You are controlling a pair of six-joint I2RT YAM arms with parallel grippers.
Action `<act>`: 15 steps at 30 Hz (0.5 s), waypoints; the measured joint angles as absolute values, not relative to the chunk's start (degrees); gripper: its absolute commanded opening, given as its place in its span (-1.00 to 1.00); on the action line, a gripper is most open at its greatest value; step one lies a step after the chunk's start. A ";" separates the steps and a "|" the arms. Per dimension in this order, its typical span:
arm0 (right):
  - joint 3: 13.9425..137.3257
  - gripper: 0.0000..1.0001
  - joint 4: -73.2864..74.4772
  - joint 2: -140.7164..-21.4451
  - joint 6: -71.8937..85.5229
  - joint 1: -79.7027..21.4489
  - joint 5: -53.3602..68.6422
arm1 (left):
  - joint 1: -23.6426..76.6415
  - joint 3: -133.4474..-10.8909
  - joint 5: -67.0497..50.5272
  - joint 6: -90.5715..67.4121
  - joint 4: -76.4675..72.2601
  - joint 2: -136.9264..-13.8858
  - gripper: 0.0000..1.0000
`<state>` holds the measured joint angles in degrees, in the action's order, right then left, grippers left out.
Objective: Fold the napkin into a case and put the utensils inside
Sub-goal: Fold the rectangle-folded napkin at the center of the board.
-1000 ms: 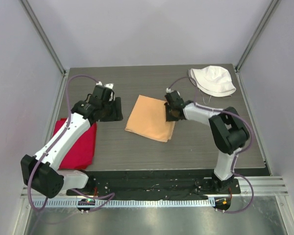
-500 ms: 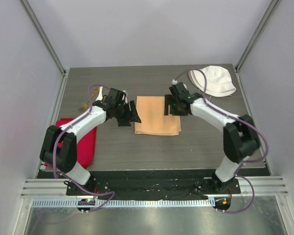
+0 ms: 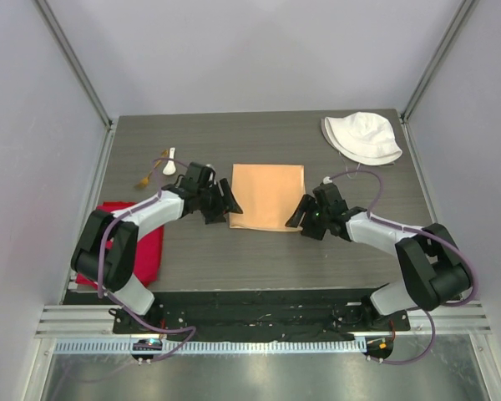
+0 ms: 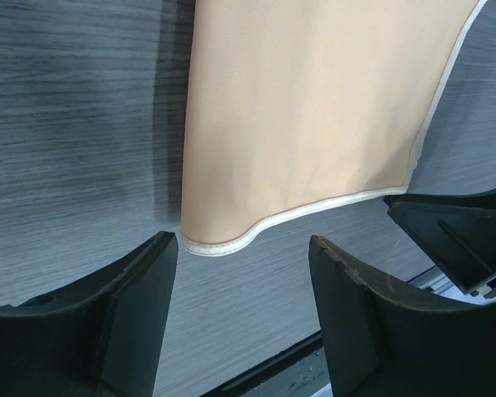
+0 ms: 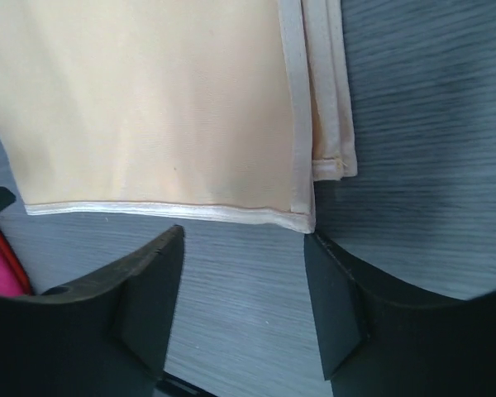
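Status: peach napkin (image 3: 267,196) lies flat mid-table (image 3: 259,134) as a layered, roughly square rectangle; the right wrist view shows extra folded layers stepping out along its right edge, so at least one fold looks done; not yet a narrow case by my read; left gripper (image 3: 221,203) sits low at the near-left corner, jaws apart and empty, hem showing just ahead of the gap between the fingers; right gripper (image 3: 305,213) mirrors it at the near-right corner, jaws also apart, holding nothing, corner just ahead of its gap; neither finger pair is touching the cloth as far as I can tell; white spoon (image 3: 170,164) and gold fork (image 3: 150,169) lie at the far left of the table, well apart from the napkin, not loaded; red cloth (image 3: 138,242) near left and white hat (image 3: 363,138) far right are out of the way; remaining, in my judgement: pinch both near corners, make the next fold to narrow it into a pocket, then fetch both utensils and slide them in; call it under halfway.
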<state>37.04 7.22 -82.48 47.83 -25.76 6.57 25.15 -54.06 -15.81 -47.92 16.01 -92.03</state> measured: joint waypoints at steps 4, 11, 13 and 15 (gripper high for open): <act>34.98 0.21 2.48 -82.59 50.83 -25.76 7.07 | 25.15 -52.47 -14.90 -48.01 14.46 -92.12 0.32; 33.50 0.10 1.15 -81.65 54.02 -25.76 5.06 | 25.15 -51.86 -14.06 -47.79 14.37 -92.14 0.29; 33.34 -0.01 1.28 -81.62 54.85 -25.74 4.64 | 25.15 -51.86 -13.96 -47.75 14.37 -92.14 0.29; 33.19 -0.08 1.30 -81.62 55.51 -25.65 4.32 | 25.15 -51.86 -13.85 -47.62 14.39 -92.14 0.28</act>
<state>33.19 1.30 -81.62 55.51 -25.65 4.32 25.15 -51.86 -13.85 -47.62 14.39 -92.14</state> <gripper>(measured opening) 0.524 0.645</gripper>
